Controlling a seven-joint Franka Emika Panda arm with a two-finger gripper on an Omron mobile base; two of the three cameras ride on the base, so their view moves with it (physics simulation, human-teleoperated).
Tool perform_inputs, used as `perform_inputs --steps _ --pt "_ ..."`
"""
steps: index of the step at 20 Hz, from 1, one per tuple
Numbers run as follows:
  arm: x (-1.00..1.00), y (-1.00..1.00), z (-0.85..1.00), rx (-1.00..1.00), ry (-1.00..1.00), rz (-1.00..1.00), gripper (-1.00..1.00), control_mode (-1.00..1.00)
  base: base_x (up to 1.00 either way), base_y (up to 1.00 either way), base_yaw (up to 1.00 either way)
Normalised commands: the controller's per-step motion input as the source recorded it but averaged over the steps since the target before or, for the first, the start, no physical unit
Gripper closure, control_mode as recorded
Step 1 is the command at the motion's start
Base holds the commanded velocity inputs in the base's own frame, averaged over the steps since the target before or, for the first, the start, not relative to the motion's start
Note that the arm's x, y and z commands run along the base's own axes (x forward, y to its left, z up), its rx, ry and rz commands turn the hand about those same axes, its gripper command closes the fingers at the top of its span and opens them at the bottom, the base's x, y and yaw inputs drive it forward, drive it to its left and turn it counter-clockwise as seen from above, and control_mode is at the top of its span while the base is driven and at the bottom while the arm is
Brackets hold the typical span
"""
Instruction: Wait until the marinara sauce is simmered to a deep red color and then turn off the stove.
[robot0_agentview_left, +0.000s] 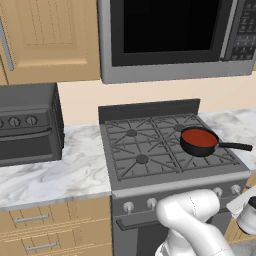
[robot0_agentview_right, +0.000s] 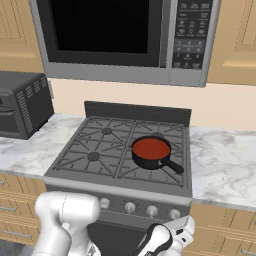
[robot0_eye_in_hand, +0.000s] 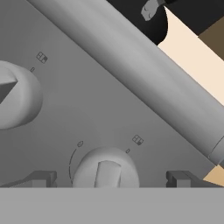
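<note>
The stove (robot0_agentview_left: 150, 150) sits between two stretches of marble counter (robot0_agentview_left: 55, 175), its back rail against the cream wall and its front edge carrying a row of silver knobs (robot0_agentview_right: 130, 206). Above the stove hangs the microwave (robot0_agentview_right: 125, 40), leaving a band of open wall between the two. Left of the stove a black toaster oven (robot0_agentview_left: 27, 125) stands on the counter, well apart from the grates; the counter right of the stove lies bare to the frame edge. On the stove's right side, over the front right burner, stands a small black pan (robot0_agentview_right: 151, 155), upright, holding the sauce (robot0_agentview_right: 151, 148), a smooth round disc of red that fills the pan's floor. The pan's long axis runs along its handle (robot0_agentview_left: 235, 146), which points from the bowl toward the stove's right front corner, reaching about to the grate's edge above the stove top. The other three burners are uncovered. Below the stove's front edge, the gripper (robot0_eye_in_hand: 111, 178) faces the knob panel close up: its two dark fingertips (robot0_eye_in_hand: 41, 178) stand wide apart, one on each side of a knob (robot0_eye_in_hand: 105, 168) and clear of it, holding nothing. That knob's ridge runs nearly straight up the hand view. A second knob (robot0_eye_in_hand: 15, 94) lies further along the panel, and the stove's rounded front rail (robot0_eye_in_hand: 131, 65) crosses diagonally beyond.
</note>
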Motion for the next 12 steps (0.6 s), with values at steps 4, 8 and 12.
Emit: perform_inputs --steps 4,8,12 --pt "0.0 0.0 0.0 0.0 0.0 0.0 -1.0 -1.0 0.0 0.0 0.0" --pt "0.0 0.0 0.0 0.0 0.0 0.0 -1.0 -1.0 0.0 0.0 0.0" --pt "0.0 0.0 0.0 0.0 0.0 0.0 -1.0 -1.0 0.0 0.0 0.0"
